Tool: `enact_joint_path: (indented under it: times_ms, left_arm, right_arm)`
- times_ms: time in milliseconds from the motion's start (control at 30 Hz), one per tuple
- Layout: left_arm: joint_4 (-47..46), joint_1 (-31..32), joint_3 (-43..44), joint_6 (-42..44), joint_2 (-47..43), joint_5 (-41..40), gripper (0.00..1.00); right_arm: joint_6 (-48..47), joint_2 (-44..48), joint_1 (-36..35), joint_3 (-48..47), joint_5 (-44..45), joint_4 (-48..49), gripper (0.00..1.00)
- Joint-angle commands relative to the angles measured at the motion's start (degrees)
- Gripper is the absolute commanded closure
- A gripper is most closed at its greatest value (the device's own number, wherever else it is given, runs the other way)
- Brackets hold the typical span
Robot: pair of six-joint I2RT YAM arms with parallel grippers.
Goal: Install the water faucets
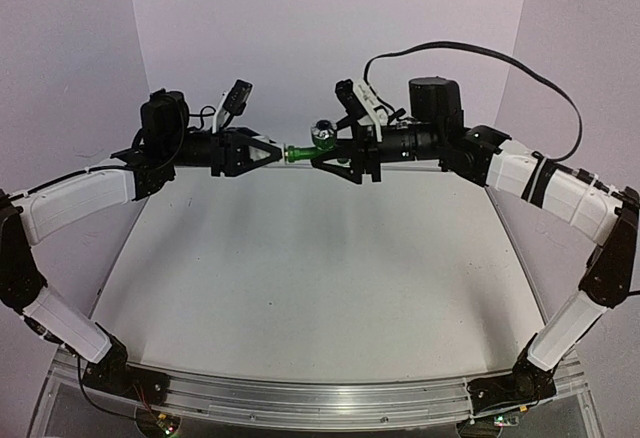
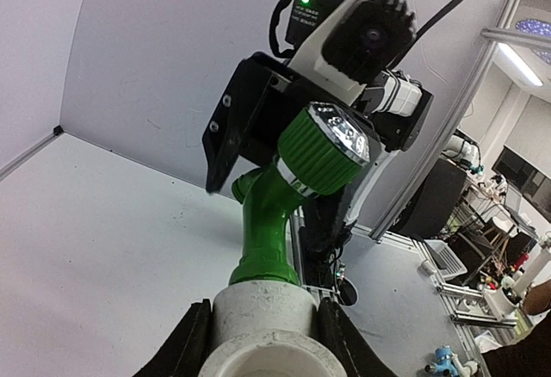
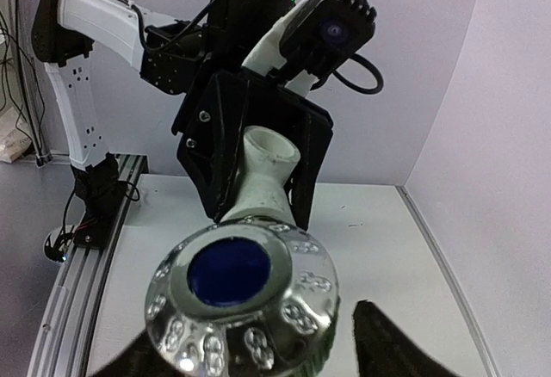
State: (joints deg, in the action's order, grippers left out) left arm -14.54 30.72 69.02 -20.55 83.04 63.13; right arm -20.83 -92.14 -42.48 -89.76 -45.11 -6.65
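So: left jaws clenched on white fitting [image 2: 263, 317], steadying it, bench [image 1: 300, 288] well below the fitting. Green tap [image 2: 267, 222] juts from the fitting; right jaws flank its knob [image 3: 241, 299], likely to twist. Whether they grip it, cannot tell.

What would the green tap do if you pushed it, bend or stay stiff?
Probably stay stiff: the green tap sticks straight out of the white fitting in the left claw without sagging. The fitting's open end hints at light, hollow plastic. Its round shiny knob and bent stem suggest it might wobble rather than roll far on the table.
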Motion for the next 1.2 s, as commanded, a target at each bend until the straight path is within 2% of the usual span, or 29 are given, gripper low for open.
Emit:
enact_joint_path:
  times_ms: [0, 100, 167, 200, 267, 367, 500, 600, 700, 767, 833, 900, 1033, 1067, 1133, 1167]
  left_arm:
    - [-2.11, 0.22, 4.30, 4.39, -0.28, 3.86, 1.00]
    - [-1.68, 0.24, 5.28, 10.38, 0.10, 4.93, 1.00]
    - [-1.31, 0.26, 6.03, 19.15, 0.48, 6.43, 1.00]
    - [-1.27, 0.30, 5.92, 23.64, 0.34, 8.06, 1.00]
    - [-1.11, 0.37, 4.34, 38.52, -0.78, 11.33, 1.00]
    - [-0.75, 0.29, 2.11, 63.86, -1.93, 10.95, 1.00]
    - [1.63, 0.04, 6.69, 85.82, 0.66, 7.31, 1.00]
    - [4.27, 0.04, 6.71, 107.49, 1.76, 1.27, 1.00]
    - [6.07, 0.04, 5.97, 133.49, 3.11, -9.13, 1.00]
    - [6.10, 0.05, 6.91, 143.47, 4.18, -16.93, 1.00]
    - [6.06, -0.21, 7.09, 146.70, 3.93, -18.48, 1.00]
    - [6.09, -0.53, 5.66, 145.57, 2.51, -15.38, 1.00]
    - [6.15, -0.30, 4.29, 135.24, -0.63, -7.75, 1.00]
    - [6.15, 0.01, 4.89, 130.11, -1.27, -7.35, 1.00]
    - [6.07, 0.15, 7.47, 116.74, -2.54, -6.69, 1.00]
    - [6.10, 0.13, 8.81, 109.87, -2.88, -7.17, 1.00]
  right_arm:
    - [3.63, -0.84, -0.41, -2.98, -1.04, 3.20, 0.53]
    - [7.18, -1.06, -0.41, -3.47, -0.95, 3.56, 0.82]
    - [10.33, -0.78, -0.42, -3.38, -1.35, 3.99, 0.97]
    - [12.42, -0.55, -0.41, -3.07, -1.25, 4.24, 1.00]
    - [16.82, 0.07, -0.42, -2.52, -1.01, 4.92, 1.00]
    - [25.19, 0.63, -0.44, -2.52, -0.96, 6.03, 1.00]
    - [34.59, 0.38, -0.37, -5.54, -0.94, 6.13, 1.00]
    - [38.64, -0.12, -0.26, -8.50, -2.02, 5.98, 1.00]
    - [40.03, -1.06, -0.13, -10.90, -1.74, 5.88, 1.00]
    - [41.05, -2.34, 0.02, -12.26, -2.14, 5.86, 1.00]
    - [41.97, -3.56, 0.03, -13.74, -2.41, 5.80, 1.00]
    - [42.60, -4.68, 0.03, -15.13, -1.99, 5.66, 1.00]
    - [42.35, -3.80, 0.06, -14.77, 1.34, 5.42, 0.98]
    - [42.05, -3.23, 0.12, -14.10, 2.66, 5.20, 0.84]
    - [41.18, -1.53, 0.66, -12.22, 5.18, 4.58, 0.37]
    - [40.75, -0.61, 1.09, -11.12, 6.69, 4.05, 0.20]
